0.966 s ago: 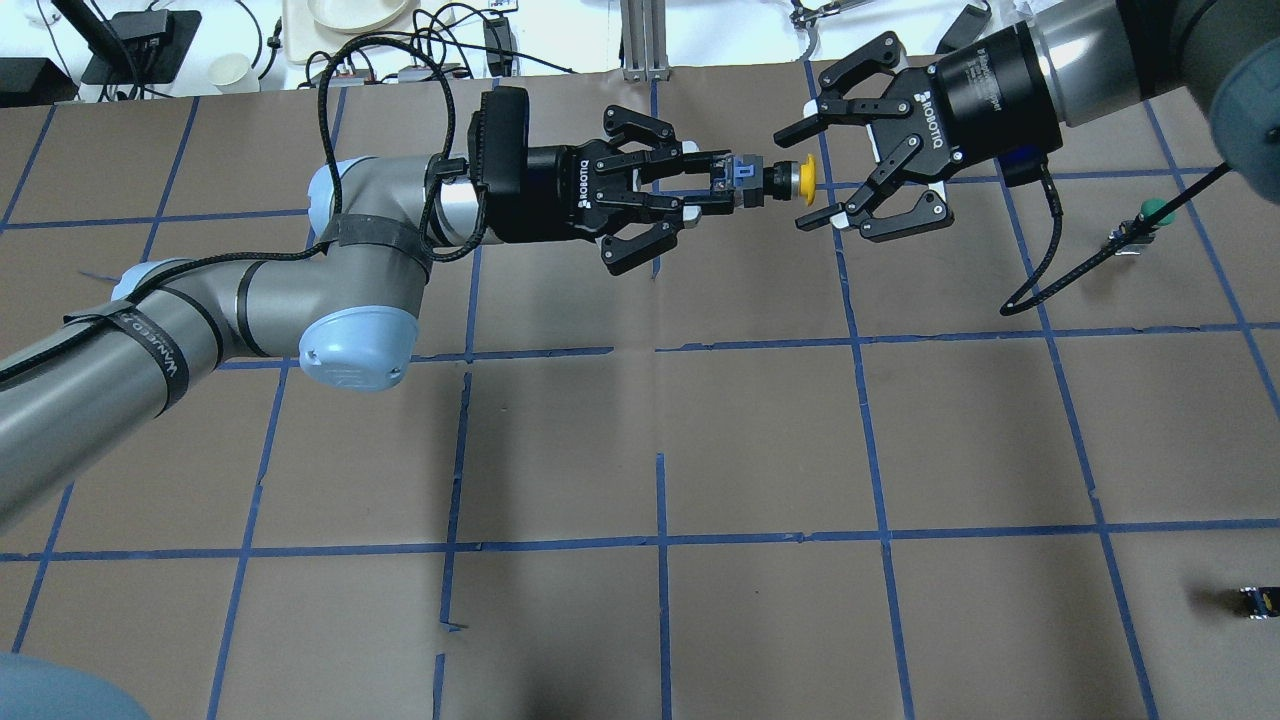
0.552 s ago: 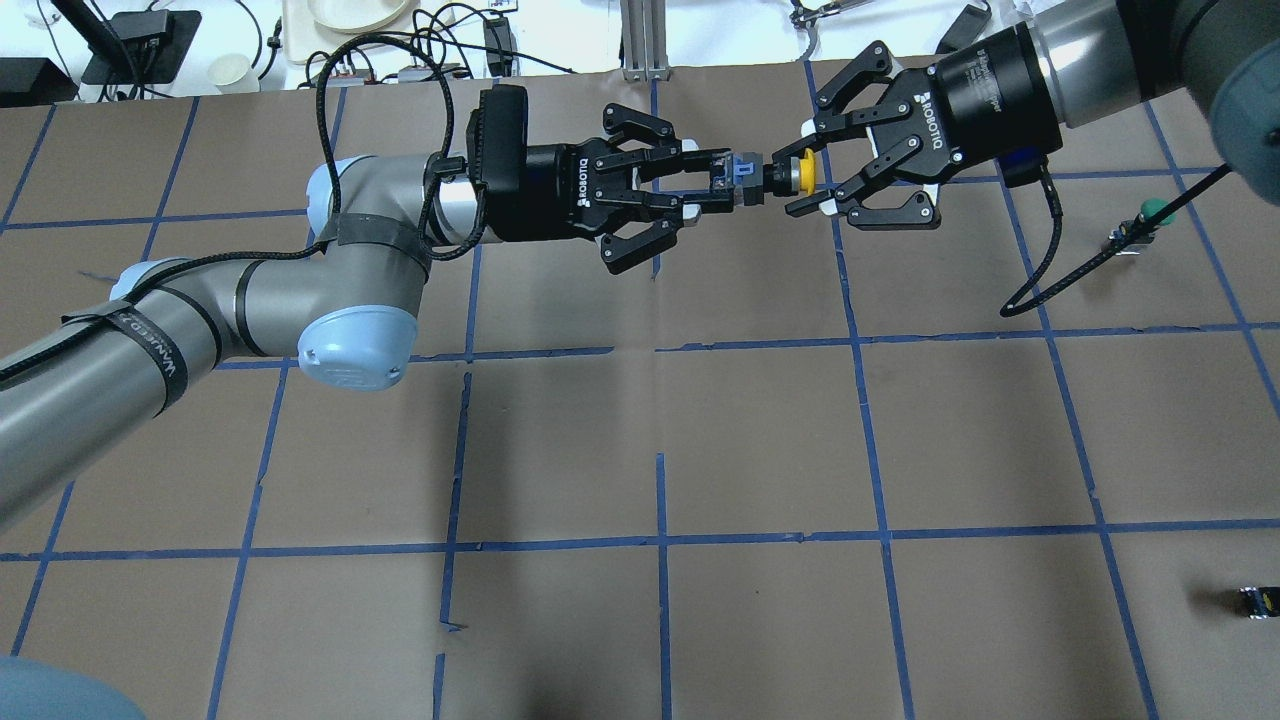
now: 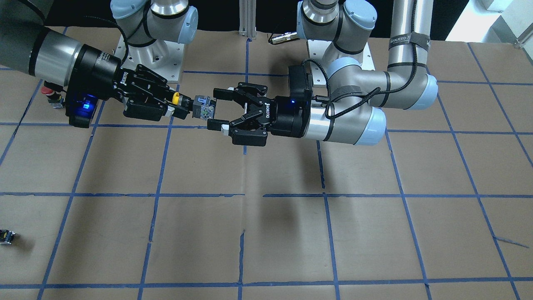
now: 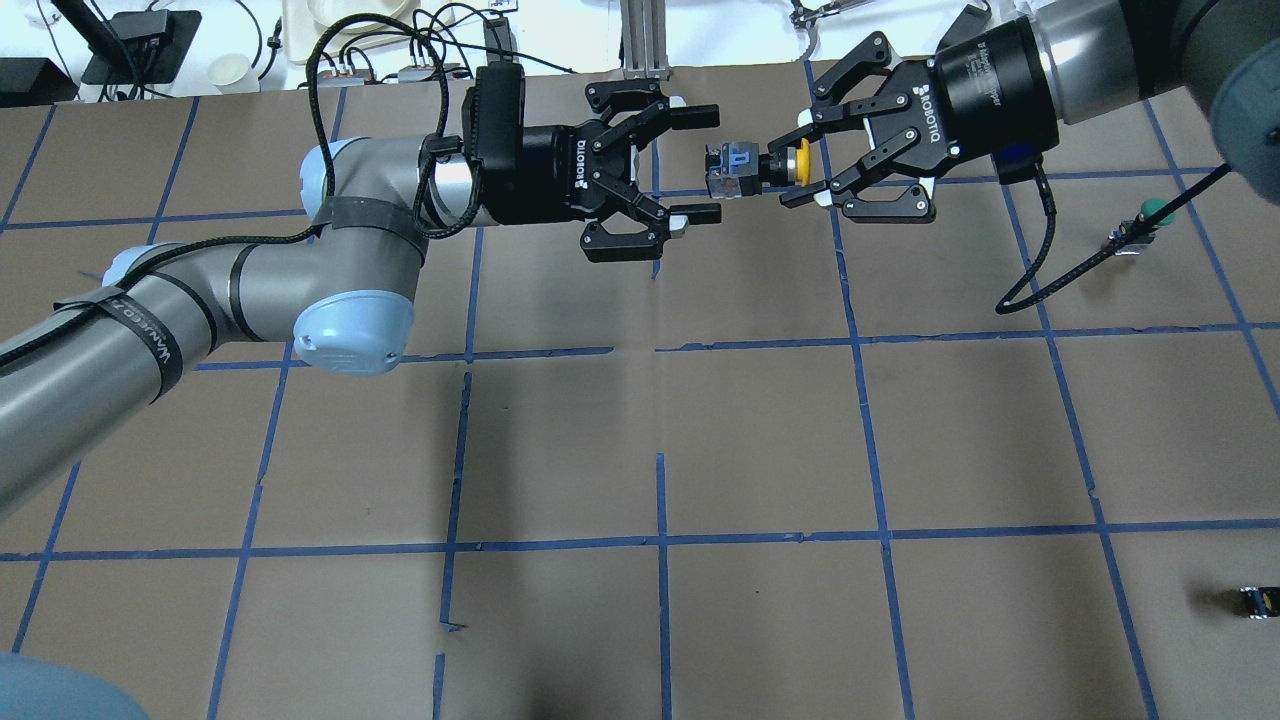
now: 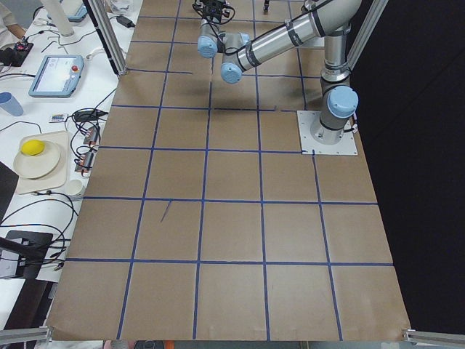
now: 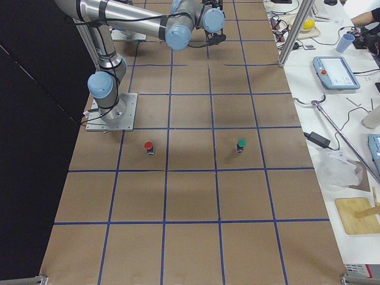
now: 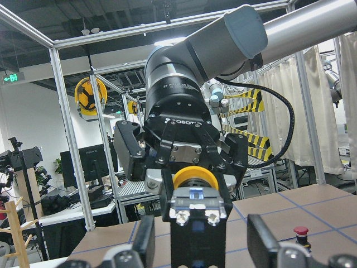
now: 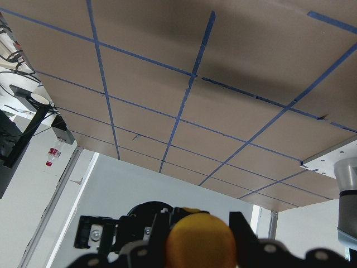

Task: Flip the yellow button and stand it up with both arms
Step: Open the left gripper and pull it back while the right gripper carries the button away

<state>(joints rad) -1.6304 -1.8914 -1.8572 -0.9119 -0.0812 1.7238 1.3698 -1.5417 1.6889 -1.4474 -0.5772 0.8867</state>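
In the air over the far middle of the table (image 4: 760,450), well above the brown paper with its blue tape lines: the yellow button (image 4: 745,170), lying horizontal between the two grippers. Gripped at the cap end by the right gripper (image 4: 800,168), fingers pressed together on both sides of the round yellow cap, top of the cap turned toward the palm. Blocky grey-and-black body with a small blue piece, pointing out toward the left gripper (image 4: 697,165). Left gripper spread wide and holding nothing, one fingertip on each side of the body's free end. In the left wrist view, a clear gap on both sides between the body and the left fingers (image 7: 262,240), with two small screws and the blue piece on the end facing the camera. In the right wrist view, only the blurred yellow cap at the bottom edge, with the spread left gripper behind it. Both arms reaching toward each other, left wrist nearly level, right wrist tilted downward. On the table at the robot's right side, standing apart from each other: a green button (image 4: 1155,210) and a red button (image 6: 148,146). Near the front right corner of the overhead view, the body of the same red button, cut off by the picture's edge
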